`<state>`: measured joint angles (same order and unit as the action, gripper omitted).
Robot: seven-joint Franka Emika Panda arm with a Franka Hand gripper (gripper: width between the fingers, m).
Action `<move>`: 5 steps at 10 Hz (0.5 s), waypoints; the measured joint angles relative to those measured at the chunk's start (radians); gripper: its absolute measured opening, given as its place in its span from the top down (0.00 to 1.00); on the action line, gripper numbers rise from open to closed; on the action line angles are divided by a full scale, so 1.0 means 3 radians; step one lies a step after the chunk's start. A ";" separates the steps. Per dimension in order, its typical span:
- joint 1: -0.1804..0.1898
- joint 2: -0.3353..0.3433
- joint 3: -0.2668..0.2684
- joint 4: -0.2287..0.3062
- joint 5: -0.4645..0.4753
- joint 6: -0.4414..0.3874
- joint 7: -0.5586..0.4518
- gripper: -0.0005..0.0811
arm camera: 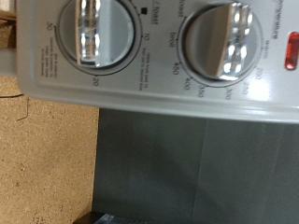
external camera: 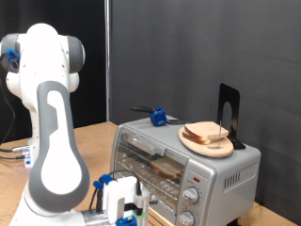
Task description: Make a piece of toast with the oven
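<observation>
Already a pale tan bread slice (external camera: 167, 169) lies inside the boxy silver-grey toaster oven (external camera: 230, 174), door shut. Facing its two round metal knobs (arm camera: 218, 44), the gripper (external camera: 125, 209) hovers; whether its fingers are parted I cannot tell.

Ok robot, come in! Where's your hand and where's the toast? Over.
Gripper low in front of the oven, by its knobs. Nothing seen between the fingers. One slice of bread inside on the rack, door shut. More bread on the wooden plate on top.

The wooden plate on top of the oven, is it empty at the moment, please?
No, the wooden plate on the oven carries slices of bread.
</observation>
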<state>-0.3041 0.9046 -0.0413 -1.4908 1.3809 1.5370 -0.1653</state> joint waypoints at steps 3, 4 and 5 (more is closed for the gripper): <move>0.0071 0.0140 0.0019 0.0170 0.0000 0.0008 0.0008 0.00; 0.0105 0.0158 0.0024 0.0193 -0.0002 0.0009 0.0008 0.00; 0.0146 0.0160 0.0024 0.0195 -0.0009 0.0032 0.0008 0.00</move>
<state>-0.2602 0.9524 -0.0340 -1.4322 1.3781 1.5467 -0.1630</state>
